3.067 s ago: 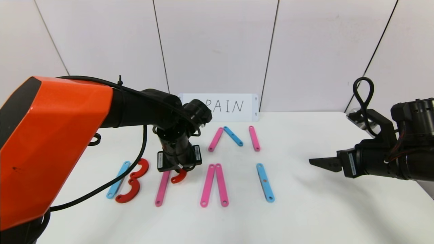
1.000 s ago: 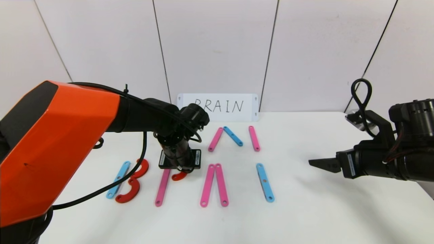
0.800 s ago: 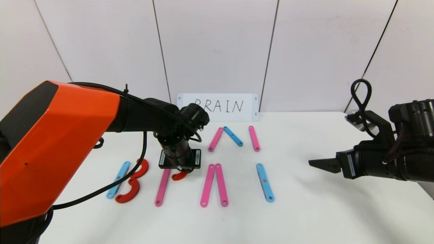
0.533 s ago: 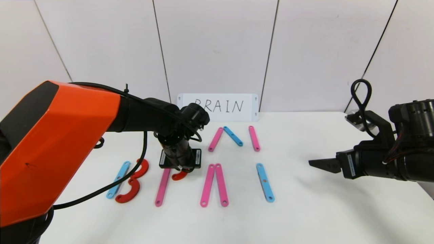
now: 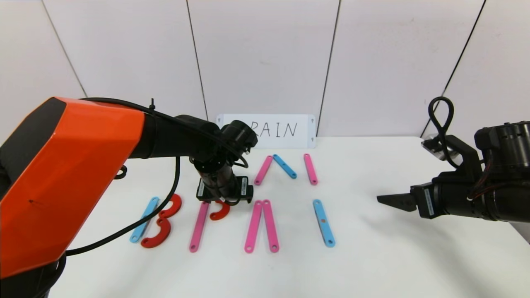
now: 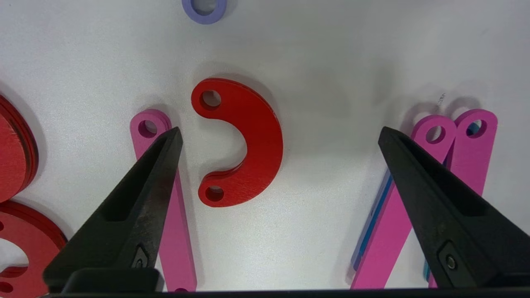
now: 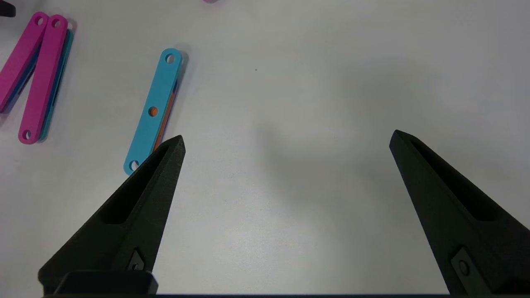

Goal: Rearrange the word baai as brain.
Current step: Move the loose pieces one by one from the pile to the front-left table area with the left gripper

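The left gripper (image 6: 279, 136) hovers, jaws spread wide, over a red curved plastic piece (image 6: 244, 140) lying free between them on the white table (image 6: 331, 62); the right gripper (image 7: 285, 142) idles, jaws open.

**Non-task items in view**

A white table (image 5: 372, 256) is seen filling the lower part of the head view. At its far edge a white card (image 5: 285, 131) is stood against the wall, handwritten in black; only "RAIN" is readable, the first letter being hidden. Behind it a wall of pale panels (image 5: 265, 58) is seen, divided by dark seams. A shiny metal camera (image 5: 434, 142) is partly seen on the right arm's wrist.
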`<state>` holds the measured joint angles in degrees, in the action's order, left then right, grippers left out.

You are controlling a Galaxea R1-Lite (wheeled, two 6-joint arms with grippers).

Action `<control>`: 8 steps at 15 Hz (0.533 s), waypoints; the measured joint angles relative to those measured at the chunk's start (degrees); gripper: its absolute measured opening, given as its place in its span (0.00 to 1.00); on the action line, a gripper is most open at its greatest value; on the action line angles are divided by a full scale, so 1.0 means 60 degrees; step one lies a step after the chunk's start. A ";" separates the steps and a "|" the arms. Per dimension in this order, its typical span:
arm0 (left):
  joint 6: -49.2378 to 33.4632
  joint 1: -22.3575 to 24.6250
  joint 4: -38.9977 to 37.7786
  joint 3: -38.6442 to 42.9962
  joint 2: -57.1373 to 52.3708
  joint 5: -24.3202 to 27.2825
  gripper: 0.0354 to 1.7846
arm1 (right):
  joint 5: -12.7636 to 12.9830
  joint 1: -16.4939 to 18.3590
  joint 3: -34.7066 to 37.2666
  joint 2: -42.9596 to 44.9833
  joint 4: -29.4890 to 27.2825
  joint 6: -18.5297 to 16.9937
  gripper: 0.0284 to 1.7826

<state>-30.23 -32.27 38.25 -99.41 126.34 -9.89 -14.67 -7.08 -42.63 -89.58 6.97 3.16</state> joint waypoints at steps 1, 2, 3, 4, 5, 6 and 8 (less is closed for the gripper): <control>0.0008 -0.0006 0.0041 -0.0079 -0.0008 0.0004 0.96 | 0.0000 0.0000 0.0000 0.0004 0.0000 0.0002 0.97; 0.0106 -0.0010 0.0073 -0.0175 -0.0018 0.0000 0.97 | 0.0000 0.0000 0.0000 0.0004 -0.0002 0.0002 0.97; 0.0272 -0.0010 0.0087 -0.0221 -0.0037 -0.0014 0.97 | 0.0000 0.0000 0.0000 0.0000 0.0000 0.0002 0.97; 0.0473 -0.0010 0.0098 -0.0244 -0.0063 -0.0024 0.97 | 0.0000 0.0000 0.0000 0.0004 0.0000 0.0002 0.97; 0.0634 -0.0004 0.0110 -0.0248 -0.0085 -0.0075 0.97 | 0.0002 0.0000 0.0000 0.0000 0.0000 0.0002 0.97; 0.0695 0.0018 0.0102 -0.0258 -0.0085 -0.0217 0.97 | 0.0000 0.0000 0.0000 0.0000 0.0000 0.0006 0.97; 0.0951 0.0161 0.0091 -0.0488 -0.0022 -0.0510 0.97 | 0.0000 0.0000 0.0000 0.0000 0.0000 0.0002 0.97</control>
<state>-24.53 -31.31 38.80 -102.34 126.21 -12.95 -14.67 -7.08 -42.63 -89.58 6.97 3.17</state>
